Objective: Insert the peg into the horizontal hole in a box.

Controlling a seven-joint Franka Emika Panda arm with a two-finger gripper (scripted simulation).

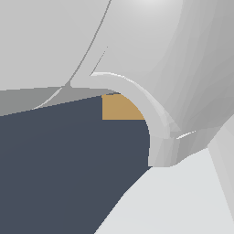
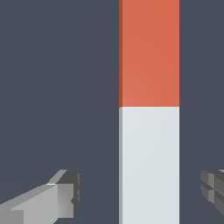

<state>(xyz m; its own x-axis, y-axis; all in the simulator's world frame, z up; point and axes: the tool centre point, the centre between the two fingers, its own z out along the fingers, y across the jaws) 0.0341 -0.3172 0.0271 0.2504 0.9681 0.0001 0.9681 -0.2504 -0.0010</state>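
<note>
1. Wrist view: my claw [image 2: 142, 194] spread wide, one finger [image 2: 65, 194] on each side of the peg [image 2: 149, 52], neither touching it.
2. Peg lies flat on the dark surface [image 2: 57, 87] between the fingers; orange-red half farther, pale half nearer.
3. Exterior view: my arm fills most of the frame; only a corner of the tan box [image 1: 119, 109] shows behind it. Hole not visible.

No readable text, label, brand, number or sign appears in either view. I find none on the peg [image 2: 149, 52], none on the box [image 1: 119, 108], and none on my hand [image 2: 140, 192].
</note>
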